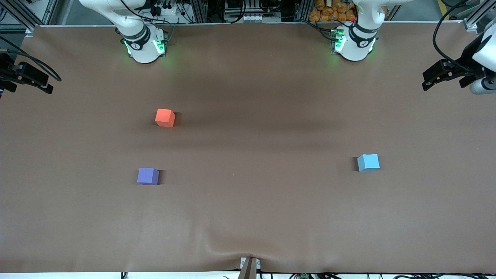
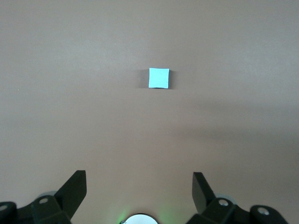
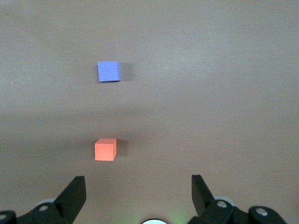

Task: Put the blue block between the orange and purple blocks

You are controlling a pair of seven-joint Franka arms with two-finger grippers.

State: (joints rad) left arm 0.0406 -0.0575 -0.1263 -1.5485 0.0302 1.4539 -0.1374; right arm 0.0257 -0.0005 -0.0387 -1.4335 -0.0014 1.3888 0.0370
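The blue block (image 1: pixel 368 162) (image 2: pixel 159 78) lies alone on the brown table toward the left arm's end. The orange block (image 1: pixel 165 117) (image 3: pixel 105 149) and the purple block (image 1: pixel 147 176) (image 3: pixel 108 71) lie toward the right arm's end, the purple one nearer the front camera, with bare table between them. My left gripper (image 2: pixel 139 179) hangs high over the table by its own base, open and holding nothing, the blue block well ahead of it. My right gripper (image 3: pixel 138 182) hangs the same way, open and holding nothing, off to one side of the orange block. Neither gripper touches a block.
The two arm bases (image 1: pixel 143 46) (image 1: pixel 354 44) stand along the table's edge farthest from the front camera. Black hardware with cables juts in at each end of the table (image 1: pixel 27 77) (image 1: pixel 445 73). A small clamp (image 1: pixel 248 265) sits at the near edge, where the cover wrinkles.
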